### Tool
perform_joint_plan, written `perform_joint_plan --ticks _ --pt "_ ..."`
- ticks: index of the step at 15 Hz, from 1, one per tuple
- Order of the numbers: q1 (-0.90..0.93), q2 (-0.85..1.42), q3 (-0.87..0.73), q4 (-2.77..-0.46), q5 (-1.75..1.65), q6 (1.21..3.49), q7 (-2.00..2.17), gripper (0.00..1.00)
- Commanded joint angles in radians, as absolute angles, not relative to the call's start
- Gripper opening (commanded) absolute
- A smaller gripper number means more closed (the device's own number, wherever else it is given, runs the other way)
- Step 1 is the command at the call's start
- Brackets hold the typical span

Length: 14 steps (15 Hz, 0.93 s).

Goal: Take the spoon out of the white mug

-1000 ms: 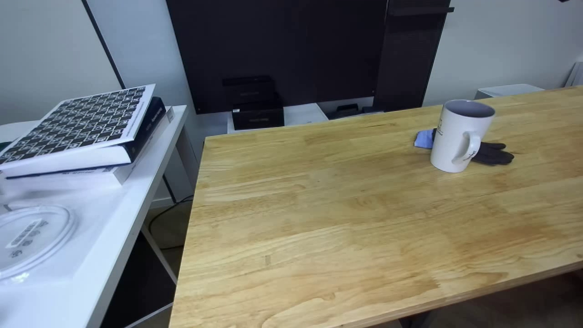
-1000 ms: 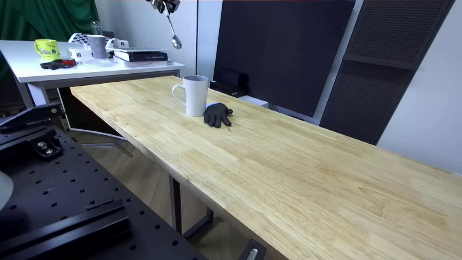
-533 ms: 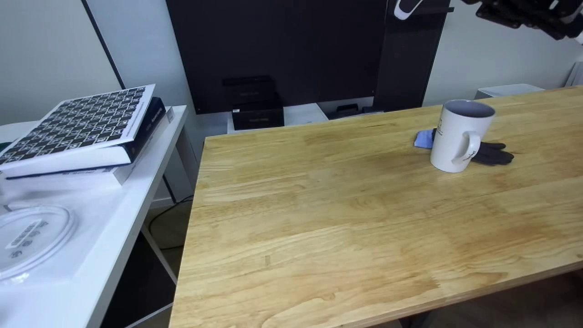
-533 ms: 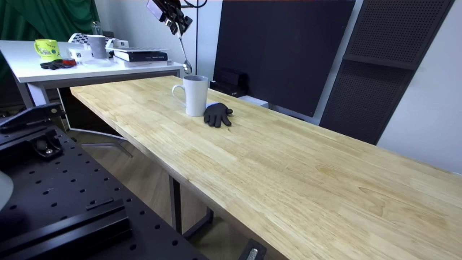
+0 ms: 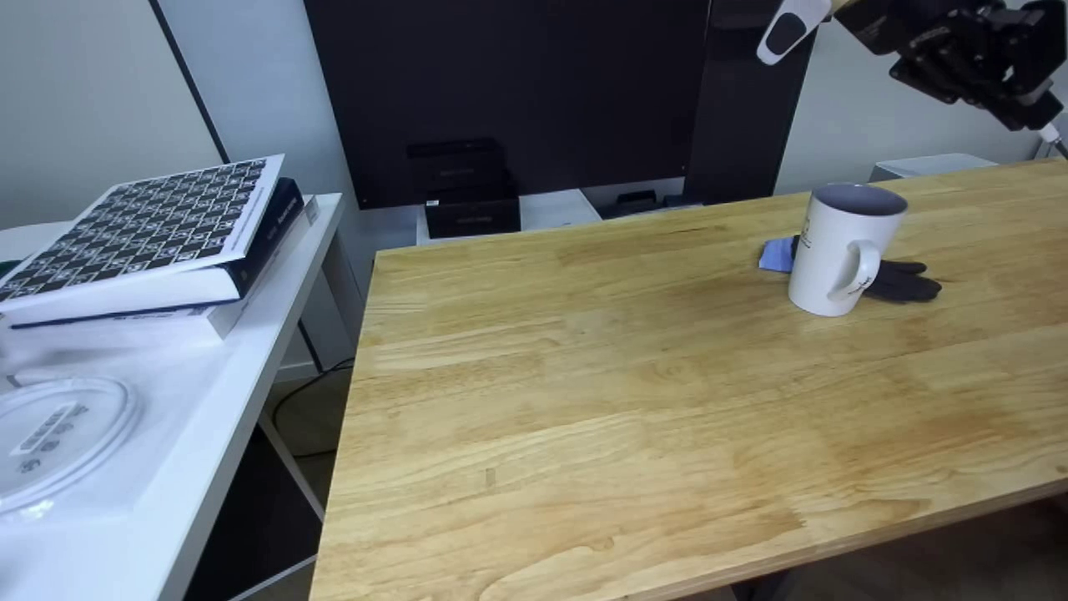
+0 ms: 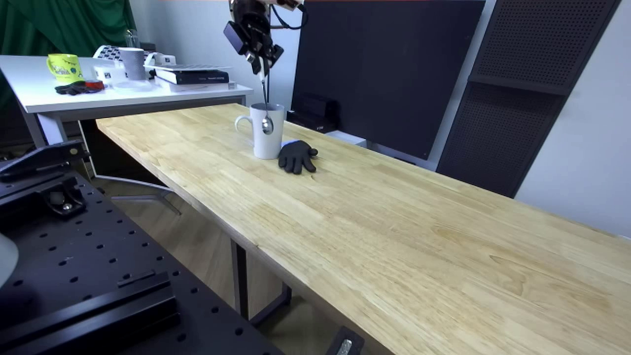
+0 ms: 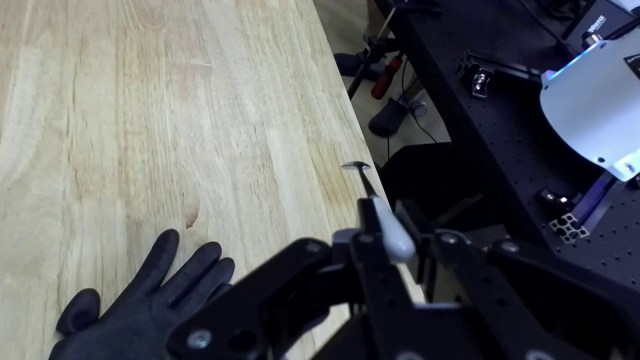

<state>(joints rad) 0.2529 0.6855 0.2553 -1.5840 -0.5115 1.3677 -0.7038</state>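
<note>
Dangling spoon (image 7: pixel 390 227): yep, out of the mug (image 5: pixel 824 260) and up in the air, bowl end down
Hand (image 7: pixel 387 212): clamped on the spoon's white handle
Mug: white one, standing upright on the wooden bench (image 5: pixel 584 417)
Glove (image 6: pixel 296 157): black, lying right beside the mug, can't tell if they're touching

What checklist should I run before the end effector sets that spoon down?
1. Spoon outside the white mug: ok; it hangs in front of the mug in an exterior view.
2. Grip: ok; the end effector is shut on the spoon's white handle.
3. Mug upright on the table: ok.
4. Mug apart from the black glove: cannot tell; an exterior view shows it hiding part of the glove.
5. Spoon wholly above the table: cannot tell; it appears near the table's edge in the wrist view.
</note>
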Motion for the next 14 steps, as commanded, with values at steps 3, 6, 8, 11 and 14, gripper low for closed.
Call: perform_joint_plan --ticks 3,6,8,11,14 --pt "0.216 0.655 0.250 -1.675 -0.472 1.415 -0.712 0.04" --pt "0.223 0.661 0.245 -1.700 -0.499 1.431 -0.707 0.04" --pt "0.230 0.648 0.239 -1.732 -0.545 1.488 -0.690 0.04" --pt "0.230 0.611 0.228 -1.788 -0.641 1.638 -0.660 0.04" --pt "0.231 0.654 0.226 -1.742 -0.646 1.648 -0.689 0.04"
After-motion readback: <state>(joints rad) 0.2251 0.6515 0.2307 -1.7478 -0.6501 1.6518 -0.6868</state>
